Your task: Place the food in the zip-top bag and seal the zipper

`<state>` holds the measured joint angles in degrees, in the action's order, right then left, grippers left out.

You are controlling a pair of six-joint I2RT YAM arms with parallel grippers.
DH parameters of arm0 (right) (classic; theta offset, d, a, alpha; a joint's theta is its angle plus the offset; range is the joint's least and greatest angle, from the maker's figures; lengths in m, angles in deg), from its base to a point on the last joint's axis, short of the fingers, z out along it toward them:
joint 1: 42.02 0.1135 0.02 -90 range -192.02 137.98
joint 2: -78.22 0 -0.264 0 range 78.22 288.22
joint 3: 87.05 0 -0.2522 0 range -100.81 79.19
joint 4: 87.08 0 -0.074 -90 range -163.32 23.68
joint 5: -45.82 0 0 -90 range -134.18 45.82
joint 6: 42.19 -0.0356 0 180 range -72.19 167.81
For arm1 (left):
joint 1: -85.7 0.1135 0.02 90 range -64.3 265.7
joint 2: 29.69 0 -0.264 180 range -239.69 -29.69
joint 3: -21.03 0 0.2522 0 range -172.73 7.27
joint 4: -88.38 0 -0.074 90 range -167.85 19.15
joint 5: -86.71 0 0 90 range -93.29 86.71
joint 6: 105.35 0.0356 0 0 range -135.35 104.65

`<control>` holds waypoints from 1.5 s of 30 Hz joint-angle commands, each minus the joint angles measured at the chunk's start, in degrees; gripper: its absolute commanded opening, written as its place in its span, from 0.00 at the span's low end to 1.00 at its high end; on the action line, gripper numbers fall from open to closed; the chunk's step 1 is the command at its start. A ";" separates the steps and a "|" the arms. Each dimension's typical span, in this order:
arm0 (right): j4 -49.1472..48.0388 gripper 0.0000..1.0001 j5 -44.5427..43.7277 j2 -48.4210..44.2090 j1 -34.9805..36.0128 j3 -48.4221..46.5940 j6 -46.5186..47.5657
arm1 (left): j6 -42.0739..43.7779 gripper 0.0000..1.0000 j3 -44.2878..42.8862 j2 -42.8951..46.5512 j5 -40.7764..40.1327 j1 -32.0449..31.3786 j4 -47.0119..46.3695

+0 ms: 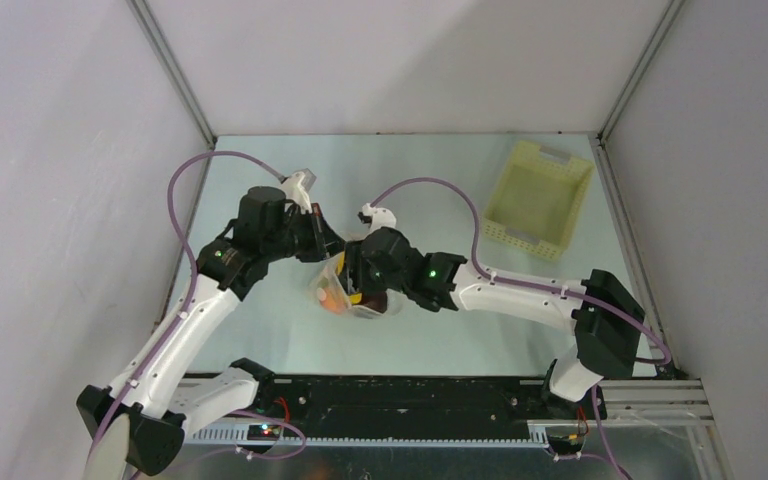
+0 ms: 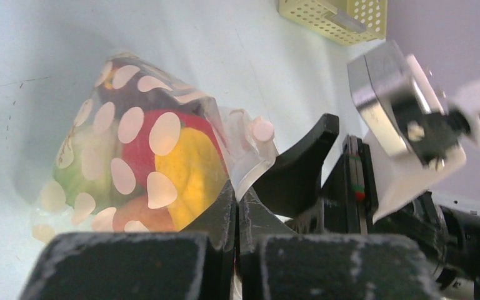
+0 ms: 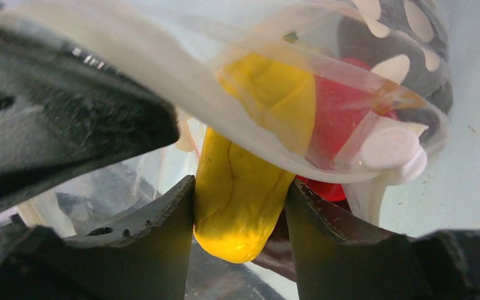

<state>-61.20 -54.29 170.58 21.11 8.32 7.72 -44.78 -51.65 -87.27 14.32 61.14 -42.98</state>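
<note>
The zip-top bag (image 1: 343,297), clear with pale spots, lies mid-table between both arms and holds green, red, orange and dark food (image 2: 139,145). My left gripper (image 2: 237,201) is shut on the bag's mouth edge, pinching the whitish zipper (image 2: 255,167) and lifting that side. In the right wrist view the mouth gapes, its strip (image 3: 181,84) arching over a long yellow food piece (image 3: 244,187). My right gripper (image 3: 240,190) is shut on that yellow piece, whose far end is inside the mouth beside a red piece (image 3: 339,112).
A pale yellow perforated basket (image 1: 540,195) stands at the back right, away from both arms. The two grippers nearly touch at the bag; the left one's black finger (image 3: 69,125) fills the right wrist view's left side. Walls enclose the table.
</note>
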 commanded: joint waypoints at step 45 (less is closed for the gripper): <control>-4.33 0.79 3.12 -16.50 -4.20 10.69 20.79 | 2.56 0.00 -1.29 -1.55 2.54 0.12 -2.41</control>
<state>-63.93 -49.77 151.32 16.02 19.10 28.46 -43.70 -51.65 -88.59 14.54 61.14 -43.07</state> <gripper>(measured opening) 0.819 0.006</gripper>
